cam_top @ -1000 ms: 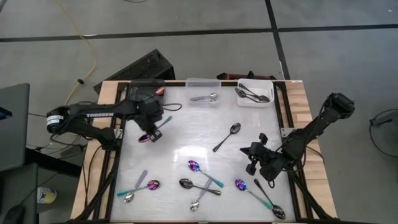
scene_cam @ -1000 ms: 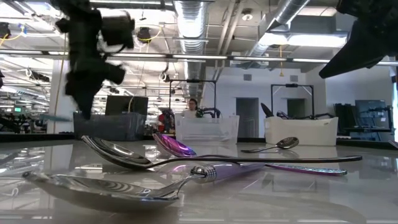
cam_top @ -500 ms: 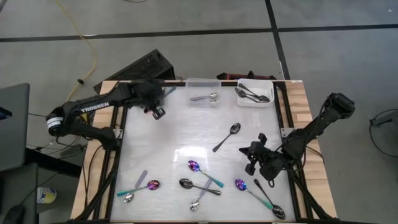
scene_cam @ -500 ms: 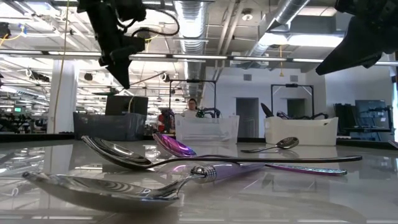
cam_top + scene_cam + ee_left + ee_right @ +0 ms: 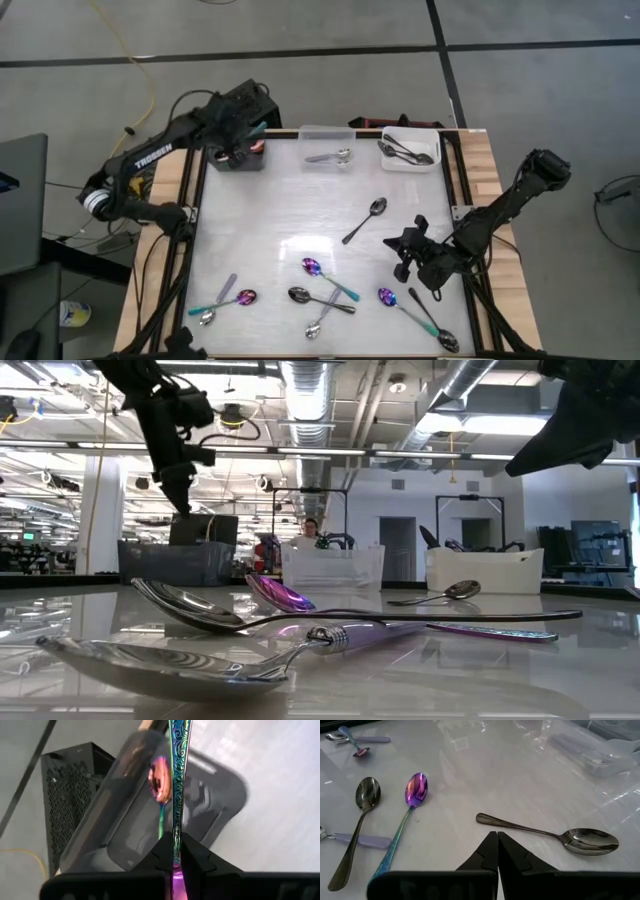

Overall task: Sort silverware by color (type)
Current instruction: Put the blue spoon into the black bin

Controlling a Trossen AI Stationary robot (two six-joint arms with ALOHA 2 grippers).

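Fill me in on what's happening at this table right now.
The left gripper is shut on an iridescent spoon and holds it over the dark grey bin at the table's far left corner. The right gripper is shut and empty, waiting near a dark spoon on the right side. The clear bin and white bin already hold spoons; several more lie loose on the table.

Silver, black, iridescent spoons (image 5: 363, 220) scattered across table (image 5: 290, 215)

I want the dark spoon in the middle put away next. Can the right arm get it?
Probably yes. The right gripper hovers shut close beside the dark spoon, which lies alone on the table with nothing over it. The fingers would have to open first.
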